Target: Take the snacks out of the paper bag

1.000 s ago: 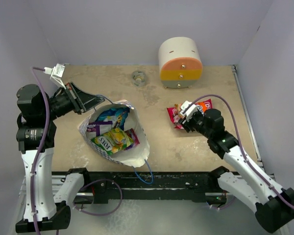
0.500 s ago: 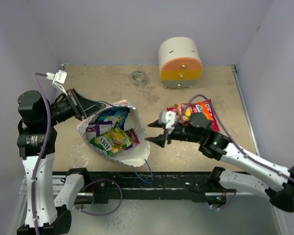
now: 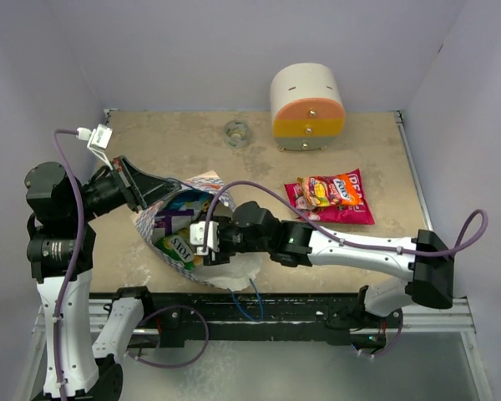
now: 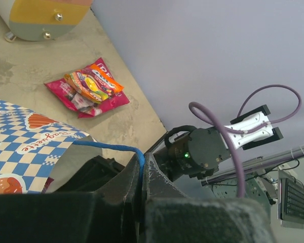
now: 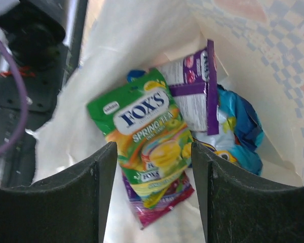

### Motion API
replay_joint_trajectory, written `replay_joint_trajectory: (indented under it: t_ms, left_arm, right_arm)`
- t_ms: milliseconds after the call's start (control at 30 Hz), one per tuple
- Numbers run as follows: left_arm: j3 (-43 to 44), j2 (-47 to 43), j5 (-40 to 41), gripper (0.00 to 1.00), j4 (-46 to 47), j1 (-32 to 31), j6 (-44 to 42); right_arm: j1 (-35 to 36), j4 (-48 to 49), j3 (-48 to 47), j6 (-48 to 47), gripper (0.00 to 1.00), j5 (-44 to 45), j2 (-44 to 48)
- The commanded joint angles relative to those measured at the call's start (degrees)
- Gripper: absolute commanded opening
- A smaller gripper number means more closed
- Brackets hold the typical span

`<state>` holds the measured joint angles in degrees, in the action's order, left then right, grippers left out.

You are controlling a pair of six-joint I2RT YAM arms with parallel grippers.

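**Task in mid-course.** A small heap of glossy red, orange and pink snack packets (image 3: 330, 196) already lies out on the beige table (image 3: 171, 142). It is well apart from the large paper bag (image 3: 234, 269), cream inside and blue-and-white checkered outside, which rests at the left with its mouth held agape. At least four snacks remain in the bag: a green Fox's packet (image 5: 142, 126) on top, a purple-and-white packet (image 5: 195, 91) and a blue packet (image 5: 240, 126) beside it, and a magenta packet (image 5: 159, 205) beneath. By this count the emptying looks roughly half done. The left gripper (image 3: 169, 185) is clenched on the bag's thin blue cord handle (image 4: 111, 148), keeping the rim lifted. The right gripper (image 5: 152, 149) hovers inside the mouth with its fingers (image 5: 101, 192) spread and empty. One finger stands on each side of the green Fox's packet, and neither is seen to touch it. A second earlier the right gripper sat at the heap on the right; half a second earlier it was crossing the open table. The heap, now uncovered, has kept its place. The left grip on the handle has not let go. The rounded cream, orange and yellow drawer box (image 3: 307, 107) at the back has not moved.
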<state>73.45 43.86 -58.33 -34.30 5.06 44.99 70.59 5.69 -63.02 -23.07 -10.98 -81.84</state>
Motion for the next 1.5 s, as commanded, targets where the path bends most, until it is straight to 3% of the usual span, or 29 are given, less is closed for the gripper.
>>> replay_joint_trajectory:
  t_ms: [0,567,767,1067,1200,1467]
  left_arm:
    - [0.57,-1.44,-2.51,0.00,4.83,-0.40,2.55]
    - [1.55,-0.28,-1.82,0.00,2.39,-0.40,0.88]
    - [1.96,-0.14,-1.77,0.00,1.83,-0.40,0.79]
    - [2.04,-0.25,-1.58,0.00,1.84,-0.40,1.08]
    - [2.13,-0.22,-1.53,0.00,2.21,-0.40,1.64]
    - [2.14,-0.40,-1.54,0.00,2.01,-0.40,1.77]
  right_arm:
    - [0.82,-1.24,-0.51,-10.31,0.62,7.98,-1.71]
    - [2.66,6.19,3.73,-11.04,0.68,7.07,-12.99]
    - [2.72,13.30,4.84,-7.68,0.69,17.16,-14.67]
    - [2.73,16.75,3.81,-2.13,0.59,27.17,-15.57]
    - [2.65,19.06,4.80,-1.12,0.49,27.33,-14.96]
    - [2.54,18.38,4.26,-3.56,0.49,21.56,-18.39]
